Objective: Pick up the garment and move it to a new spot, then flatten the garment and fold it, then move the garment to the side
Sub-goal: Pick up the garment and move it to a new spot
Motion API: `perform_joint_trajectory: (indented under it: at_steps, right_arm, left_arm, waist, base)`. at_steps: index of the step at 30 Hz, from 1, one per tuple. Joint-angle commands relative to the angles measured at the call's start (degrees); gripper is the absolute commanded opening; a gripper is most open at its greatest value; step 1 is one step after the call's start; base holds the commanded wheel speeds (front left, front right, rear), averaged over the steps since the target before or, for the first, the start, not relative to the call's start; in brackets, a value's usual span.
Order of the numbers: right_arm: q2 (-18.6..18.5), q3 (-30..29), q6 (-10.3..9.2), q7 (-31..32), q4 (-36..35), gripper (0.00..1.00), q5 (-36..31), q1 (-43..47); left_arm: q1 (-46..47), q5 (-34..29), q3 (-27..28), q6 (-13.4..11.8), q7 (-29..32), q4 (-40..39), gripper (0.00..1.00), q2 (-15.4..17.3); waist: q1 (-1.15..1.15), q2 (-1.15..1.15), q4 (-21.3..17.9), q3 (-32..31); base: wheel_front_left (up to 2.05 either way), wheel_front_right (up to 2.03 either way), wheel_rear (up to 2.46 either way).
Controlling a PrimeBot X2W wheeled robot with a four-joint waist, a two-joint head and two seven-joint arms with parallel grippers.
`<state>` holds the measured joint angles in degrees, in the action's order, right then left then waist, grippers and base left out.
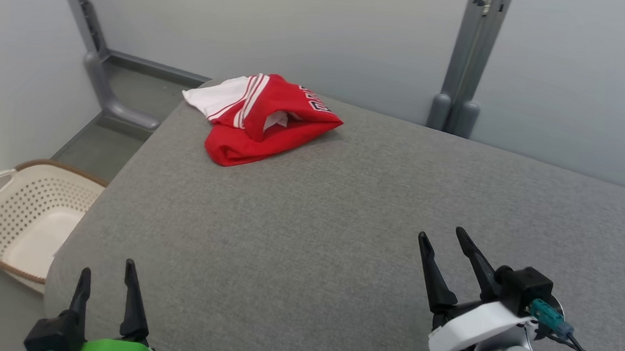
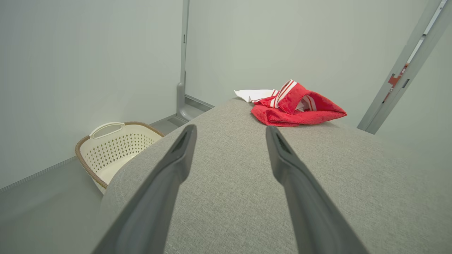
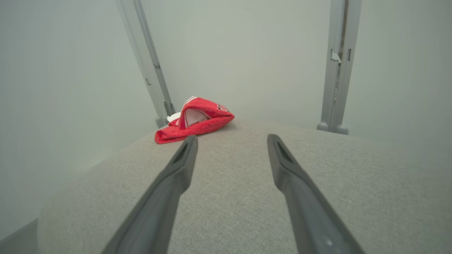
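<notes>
A crumpled red garment [image 1: 264,121] with white panels and stripes lies bunched near the far left corner of the grey padded table [image 1: 331,225]. It also shows ahead in the left wrist view as the garment [image 2: 296,109] and in the right wrist view as the garment [image 3: 196,121]. My left gripper [image 1: 107,274] hovers open over the table's near left edge, far from the cloth. My right gripper [image 1: 441,239] stands open at the near right with nothing between its fingers. In each wrist view the fingers [image 2: 176,162] [image 3: 180,165] are spread wide over bare table.
A cream perforated laundry basket [image 1: 22,212] sits on the floor left of the table, also seen as the basket [image 2: 109,148]. Grey frame posts [image 1: 469,60] rise behind the table against pale walls. The table drops off at its left edge.
</notes>
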<state>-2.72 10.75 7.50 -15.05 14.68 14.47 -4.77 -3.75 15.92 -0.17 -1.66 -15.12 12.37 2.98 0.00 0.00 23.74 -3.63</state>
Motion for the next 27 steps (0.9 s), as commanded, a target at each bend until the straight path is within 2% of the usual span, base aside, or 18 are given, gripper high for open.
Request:
perform_joint_trajectory:
  at_steps: [1,7,18,22,27]
  right_arm:
    - [-0.31,0.89,-0.02,-0.18,0.80,1.00,0.05,-1.39]
    - [-0.32,4.59,-0.02,-0.18,3.10,1.00,1.00,-5.03]
    - [-0.30,5.14,-0.02,-0.18,4.51,1.00,0.42,-4.94]
    - [-0.30,3.35,-0.02,-0.18,3.96,1.00,-0.41,-3.58]
    - [-0.30,-0.19,-0.02,-0.18,2.14,1.00,-1.72,-1.06]
  left_arm:
    - [-0.91,0.58,0.91,-0.52,-0.03,-1.07,1.00,0.04]
    - [-3.64,2.10,3.14,-1.91,-0.03,-4.46,1.00,-0.07]
    - [-5.57,3.08,1.98,-3.21,-0.03,-5.63,1.00,-0.04]
    - [-3.15,0.84,2.11,-1.71,-0.03,-4.63,1.00,0.43]
    - [3.71,-2.62,0.75,1.76,0.25,-1.78,1.00,5.38]
  waist:
    - [0.00,0.00,5.65,3.44]
    - [0.00,0.00,6.19,4.35]
    - [0.00,0.00,6.42,4.58]
    - [0.00,0.00,6.53,4.71]
    - [0.00,0.00,6.44,4.56]
  base:
    - [0.00,0.00,0.00]
    - [0.00,0.00,0.00]
    - [0.00,0.00,0.00]
    - [0.00,0.00,0.00]
    - [0.00,0.00,0.00]
